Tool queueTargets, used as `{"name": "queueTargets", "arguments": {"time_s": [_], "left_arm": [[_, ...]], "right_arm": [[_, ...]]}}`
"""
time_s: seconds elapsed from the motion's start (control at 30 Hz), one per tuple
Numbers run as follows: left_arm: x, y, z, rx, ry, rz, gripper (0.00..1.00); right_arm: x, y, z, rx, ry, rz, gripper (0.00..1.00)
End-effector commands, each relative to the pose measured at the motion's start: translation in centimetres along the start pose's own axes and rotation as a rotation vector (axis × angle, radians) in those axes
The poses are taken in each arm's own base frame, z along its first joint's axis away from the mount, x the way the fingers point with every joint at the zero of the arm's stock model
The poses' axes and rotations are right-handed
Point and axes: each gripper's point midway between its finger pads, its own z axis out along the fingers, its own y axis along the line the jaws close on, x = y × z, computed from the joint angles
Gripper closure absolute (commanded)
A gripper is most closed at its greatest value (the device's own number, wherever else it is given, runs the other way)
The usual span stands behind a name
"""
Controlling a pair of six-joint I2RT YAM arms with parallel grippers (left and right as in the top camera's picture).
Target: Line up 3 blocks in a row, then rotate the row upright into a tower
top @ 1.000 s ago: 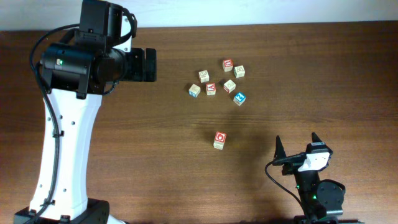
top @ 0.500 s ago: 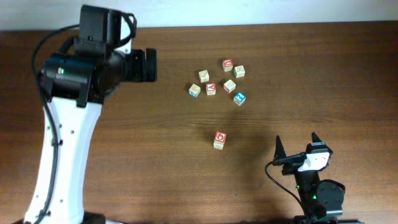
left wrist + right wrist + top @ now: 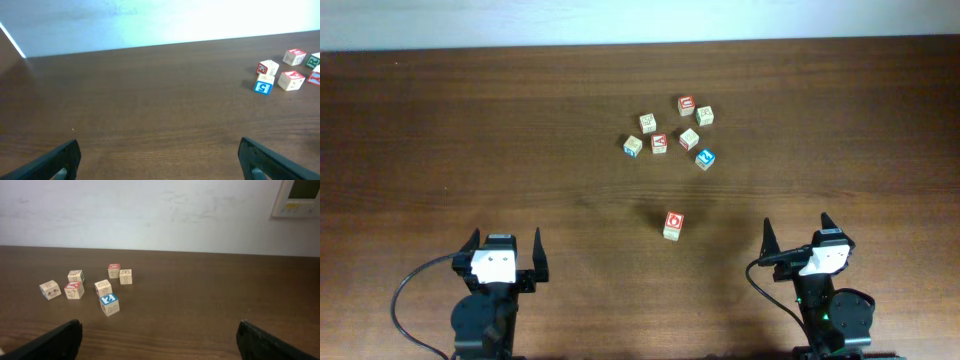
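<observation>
A block with a red ring on top (image 3: 673, 225) sits alone near the table's middle. Further back lies a cluster of small wooden cubes, among them a green-lettered block (image 3: 705, 115) (image 3: 125, 276) and a pale block with small marks (image 3: 689, 138) (image 3: 103, 287). My left gripper (image 3: 504, 248) (image 3: 159, 155) is open at the front left, far from every block, with only bare wood between its fingers. My right gripper (image 3: 798, 232) (image 3: 159, 335) is open at the front right, also holding nothing. The ring block is out of the left wrist view, and only a corner of it shows in the right one.
A blue-faced cube (image 3: 705, 158) (image 3: 109, 304) lies at the cluster's near right. Red-topped cubes (image 3: 686, 104) (image 3: 659, 142) and two more pale cubes (image 3: 647, 122) (image 3: 633, 146) fill out the group. A white wall runs behind the table's far edge (image 3: 160, 250).
The left arm, earlier raised and stretched over the table's left side, has folded back to the front edge. The right arm and all the blocks have stayed put.
</observation>
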Motion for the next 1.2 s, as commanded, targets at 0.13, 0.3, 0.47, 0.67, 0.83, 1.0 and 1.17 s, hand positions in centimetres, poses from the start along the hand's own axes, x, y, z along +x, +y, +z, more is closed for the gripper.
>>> {"name": "queueTargets", "arguments": {"time_s": [0.13, 0.3, 0.47, 0.67, 0.83, 1.0, 1.17], "left_arm": [[-0.41, 0.3, -0.19, -0.026, -0.099, 0.131, 0.01], [-0.66, 0.22, 0.14, -0.03, -0.145, 0.147, 0.01], [-0.63, 0.22, 0.15, -0.029, -0.143, 0.147, 0.01], [-0.63, 0.22, 0.15, -0.029, -0.143, 0.147, 0.01], [-0.63, 0.22, 0.15, -0.029, -0.143, 0.147, 0.01], [-0.63, 0.22, 0.15, -0.029, -0.143, 0.147, 0.01], [-0.63, 0.22, 0.15, -0.029, -0.143, 0.147, 0.01]], "right_arm": [[0.18, -0.19, 0.0, 0.008, 0.0, -0.003, 0.01], [0.18, -0.19, 0.0, 0.008, 0.0, -0.003, 0.01], [0.18, -0.19, 0.0, 0.008, 0.0, -0.003, 0.01], [0.18, -0.19, 0.0, 0.008, 0.0, -0.003, 0.01], [0.18, -0.19, 0.0, 0.008, 0.0, -0.003, 0.01], [0.18, -0.19, 0.0, 0.008, 0.0, -0.003, 0.01], [0.18, -0.19, 0.0, 0.008, 0.0, -0.003, 0.01]]}}
